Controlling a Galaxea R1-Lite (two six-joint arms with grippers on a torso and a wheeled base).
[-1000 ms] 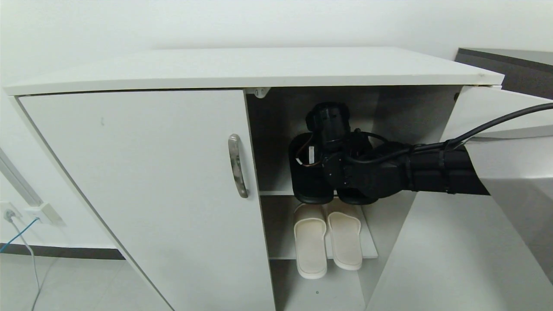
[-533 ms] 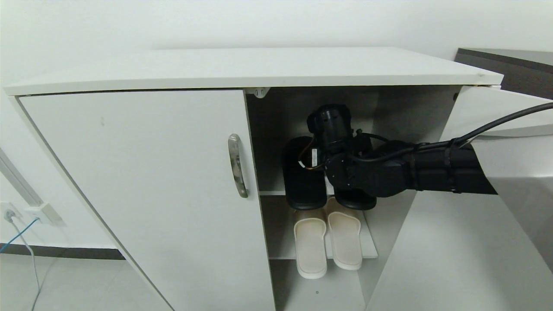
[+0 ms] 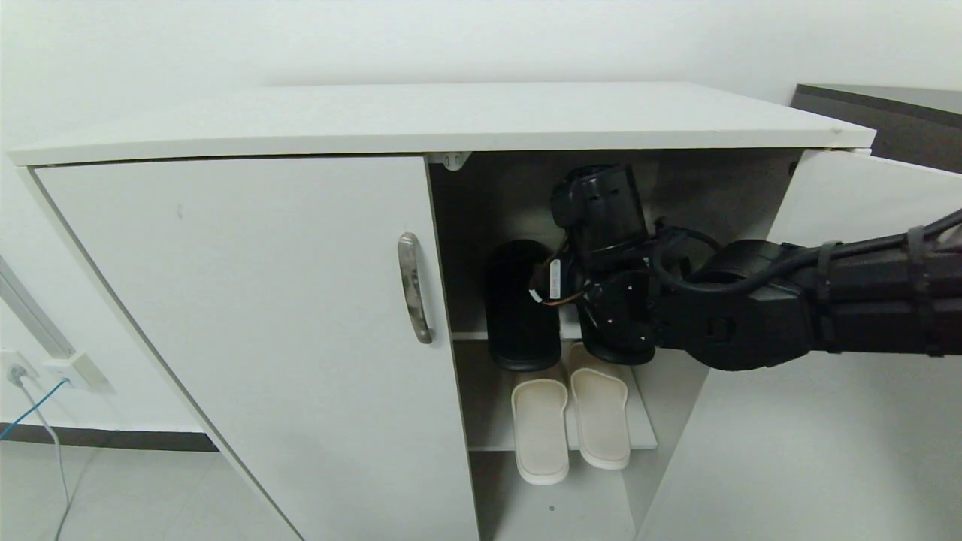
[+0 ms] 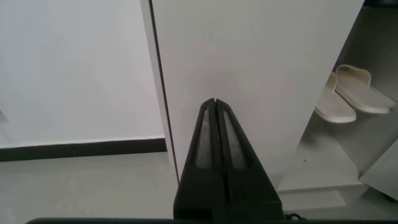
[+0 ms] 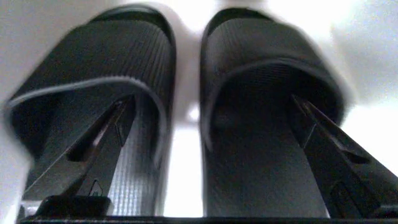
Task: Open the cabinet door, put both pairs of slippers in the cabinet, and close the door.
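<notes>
Black slippers (image 3: 520,308) have spread apart on the cabinet's (image 3: 451,113) upper shelf since a second ago, as the right gripper (image 5: 211,102) opened; its jaws stand wide, one finger under each strap, clamping nothing. Pair lies flat, long axes front-to-back in the cabinet, toes inward, heels at the shelf's front edge above the white slippers (image 3: 571,417). Judged light, soft, ribbed foam, so best hooked by the strap; left gripper (image 4: 214,102), outside the cabinet's closed door, is pressed together, empty.
</notes>
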